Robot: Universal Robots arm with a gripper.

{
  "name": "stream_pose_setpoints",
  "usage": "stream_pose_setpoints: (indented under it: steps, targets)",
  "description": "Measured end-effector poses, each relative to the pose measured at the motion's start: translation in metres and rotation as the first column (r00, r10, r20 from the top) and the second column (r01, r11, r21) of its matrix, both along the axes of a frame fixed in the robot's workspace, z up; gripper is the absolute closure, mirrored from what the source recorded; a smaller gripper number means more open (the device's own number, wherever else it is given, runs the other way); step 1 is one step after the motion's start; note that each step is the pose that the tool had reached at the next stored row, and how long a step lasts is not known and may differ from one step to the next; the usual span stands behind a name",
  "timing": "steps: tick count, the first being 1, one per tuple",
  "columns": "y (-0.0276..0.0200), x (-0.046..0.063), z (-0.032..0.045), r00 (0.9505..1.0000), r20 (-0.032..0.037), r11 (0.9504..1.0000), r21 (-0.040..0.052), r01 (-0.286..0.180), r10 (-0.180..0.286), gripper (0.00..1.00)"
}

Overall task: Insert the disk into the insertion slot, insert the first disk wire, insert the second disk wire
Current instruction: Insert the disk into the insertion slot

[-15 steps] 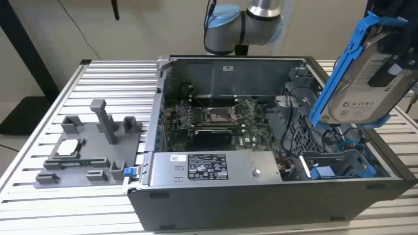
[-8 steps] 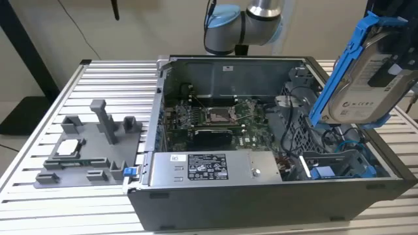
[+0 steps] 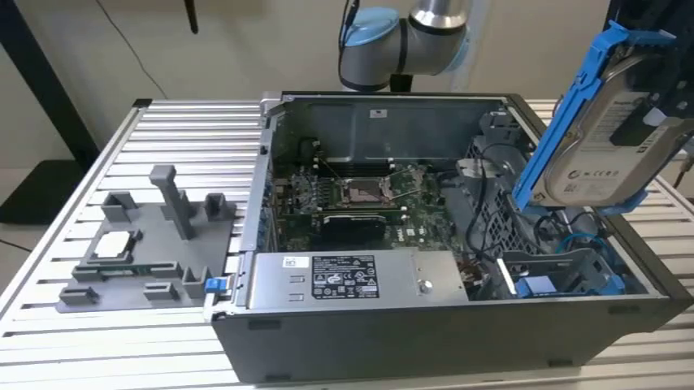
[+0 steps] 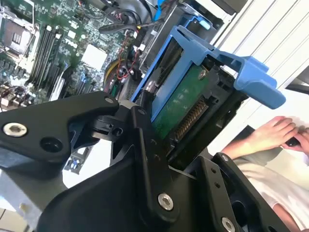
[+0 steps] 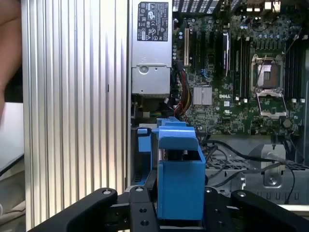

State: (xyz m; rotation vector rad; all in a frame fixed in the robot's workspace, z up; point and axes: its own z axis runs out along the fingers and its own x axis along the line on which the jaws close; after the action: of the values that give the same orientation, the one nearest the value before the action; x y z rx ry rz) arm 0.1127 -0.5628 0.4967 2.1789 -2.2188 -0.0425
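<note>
The disk (image 3: 607,130), a silver drive with a white label in a bright blue carrier frame, hangs tilted in the air above the open computer case's corner at the exterior view's right. In both wrist views my gripper (image 5: 176,205) is shut on the disk, its black fingers (image 4: 140,121) pressing on both sides of the blue carrier (image 4: 212,58). The drive's green circuit board (image 4: 181,104) faces the second wrist camera. The insertion slot (image 3: 564,276), a grey bay with blue rails, lies below the disk inside the case. Blue and black wires (image 3: 591,236) run loosely above the bay.
The open case (image 3: 434,341) holds a motherboard (image 3: 363,195) and a silver box with a white sticker (image 3: 347,280). A grey printed fixture with posts (image 3: 152,244) stands on the slatted table at the exterior view's left. A person's hand (image 4: 277,130) is close beside the table.
</note>
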Motion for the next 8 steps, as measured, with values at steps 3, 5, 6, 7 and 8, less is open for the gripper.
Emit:
stream_pose_setpoints:
  steps: [3, 5, 6, 7, 8]
  targets:
    - [-0.0001, 0.0000, -0.0006, 1.0000, 0.0000, 1.0000, -0.0001, 0.000, 0.000, 1.00]
    - [-0.0001, 0.0000, -0.0006, 1.0000, 0.0000, 1.0000, -0.0002, 0.000, 0.000, 1.00]
    - [-0.0001, 0.0000, -0.0007, 1.0000, 0.0000, 1.0000, 0.0000, 0.000, 0.000, 1.00]
    - [-0.0001, 0.0000, -0.0007, 1.0000, 0.0000, 1.0000, -0.0001, 0.000, 0.000, 1.00]
    - [-0.0001, 0.0000, -0.0007, 1.0000, 0.0000, 1.0000, -0.0001, 0.000, 0.000, 1.00]
